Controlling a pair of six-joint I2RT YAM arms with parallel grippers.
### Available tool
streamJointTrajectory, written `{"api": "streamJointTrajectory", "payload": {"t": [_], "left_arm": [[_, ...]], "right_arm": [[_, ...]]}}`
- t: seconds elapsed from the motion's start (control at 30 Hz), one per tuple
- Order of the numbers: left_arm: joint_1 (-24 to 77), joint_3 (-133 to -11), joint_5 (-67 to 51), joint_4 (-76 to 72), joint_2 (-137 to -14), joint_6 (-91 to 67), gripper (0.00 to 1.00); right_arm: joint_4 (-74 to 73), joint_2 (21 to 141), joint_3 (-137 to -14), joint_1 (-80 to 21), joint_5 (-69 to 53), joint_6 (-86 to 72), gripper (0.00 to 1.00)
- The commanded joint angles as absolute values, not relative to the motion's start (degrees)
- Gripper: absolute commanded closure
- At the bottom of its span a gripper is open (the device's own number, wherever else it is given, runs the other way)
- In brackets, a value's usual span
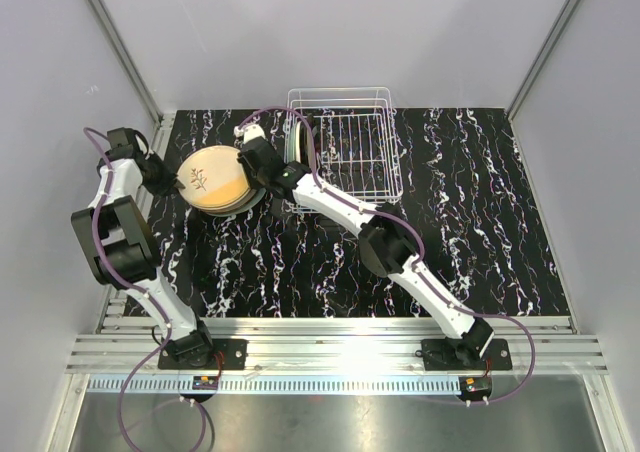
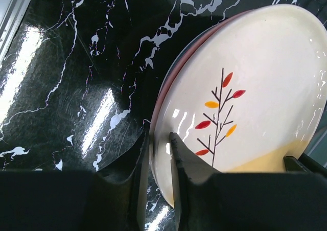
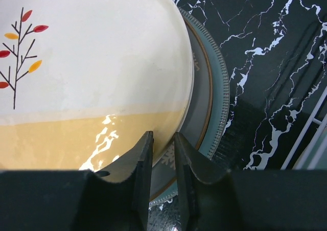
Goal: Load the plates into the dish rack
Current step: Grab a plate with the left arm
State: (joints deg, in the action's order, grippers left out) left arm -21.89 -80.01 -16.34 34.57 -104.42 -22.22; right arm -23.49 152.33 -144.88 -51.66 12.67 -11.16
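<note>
The left gripper [image 2: 159,157] and right gripper [image 3: 162,157] both have the leaf plate's rim between still-open fingers, near the table's [image 1: 480,232] back left corner.

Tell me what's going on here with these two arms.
Both arms work the stack left of the rack. The left gripper and right gripper each have the rim of the top leaf plate between still-open fingers, on opposite sides; it is not yet in the rack. A pale plate seems to stand at the rack's left end.
</note>
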Motion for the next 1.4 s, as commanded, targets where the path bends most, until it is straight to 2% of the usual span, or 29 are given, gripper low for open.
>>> {"api": "streamJointTrajectory", "payload": {"t": [0.0, 0.03, 0.17, 0.3, 0.57, 0.73, 0.93, 1.03, 1.37], "left_arm": [[-20.74, -79.63, -17.41, 34.19, -100.81, -21.62, 0.96], [-20.74, -79.63, -17.23, 34.28, -100.46, -21.53, 1.0], [-20.65, -79.54, -16.79, 34.89, -100.11, -21.45, 1.0], [-20.57, -79.81, -15.91, 35.86, -99.41, -21.45, 1.0], [-20.65, -79.72, -14.68, 36.56, -97.91, -21.8, 1.0], [-20.57, -79.72, -13.8, 37.26, -96.07, -22.23, 1.0], [-20.57, -78.58, -13.45, 37.09, -94.31, -22.41, 1.0], [-20.57, -79.1, -14.24, 37.44, -93.78, -22.5, 1.0], [-20.65, -76.64, -17.84, 36.3, -88.6, -24.43, 1.0]], "right_arm": [[-26.1, 148.19, -143.27, -52.74, 10.55, -9.76, 0.7], [-26.02, 148.01, -143.09, -52.73, 10.37, -9.67, 0.7], [-25.58, 145.82, -141.51, -53.09, 8.71, -8.79, 0.68], [-23.03, 143.27, -137.73, -54.4, 7.82, -4.75, 0.6], [-22.41, 140.36, -136.05, -55.55, 7.38, -2.29, 0.53], [-16.27, 135.8, -129.48, -56.86, 6.6, 4.3, 0.37], [-1.86, 128.86, -116.47, -59.67, 3.96, 12.12, 0.18], [1.76, 128.84, -114.7, -61.17, 3.6, 15.98, 0.13], [1.14, 135.87, -121.63, -63.9, 9.66, 26.45, 0.13]]}}
